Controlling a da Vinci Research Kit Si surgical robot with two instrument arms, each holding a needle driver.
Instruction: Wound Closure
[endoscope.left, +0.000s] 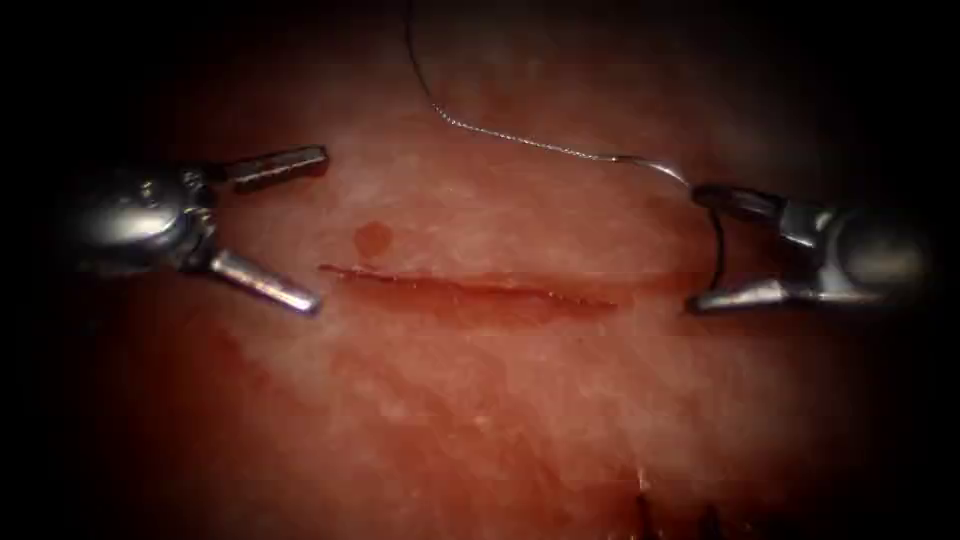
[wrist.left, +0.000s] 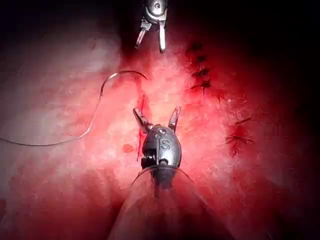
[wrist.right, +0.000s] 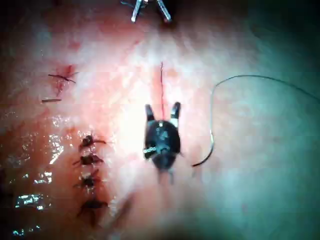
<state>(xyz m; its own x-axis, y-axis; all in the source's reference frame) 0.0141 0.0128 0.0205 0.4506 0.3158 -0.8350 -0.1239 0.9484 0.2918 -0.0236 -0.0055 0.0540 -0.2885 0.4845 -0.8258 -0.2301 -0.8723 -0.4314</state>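
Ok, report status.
Left tool open, empty; right tool open, empty. Needle free on tissue at cut's right end, thread attached.

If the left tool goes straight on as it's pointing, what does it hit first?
Probably the needle, loose on the tissue at the right end of the cut, before the right tool; depth unclear. That and the left tool hold nothing.

Both tools, the left tool (endoscope.left: 275, 225) and right tool (endoscope.left: 715, 250), look like polished, glossy metal, the tissue (endoscope.left: 480, 400) looks moist, soft and faintly shiny, and the thread (endoscope.left: 520, 140) glints like fine wire.
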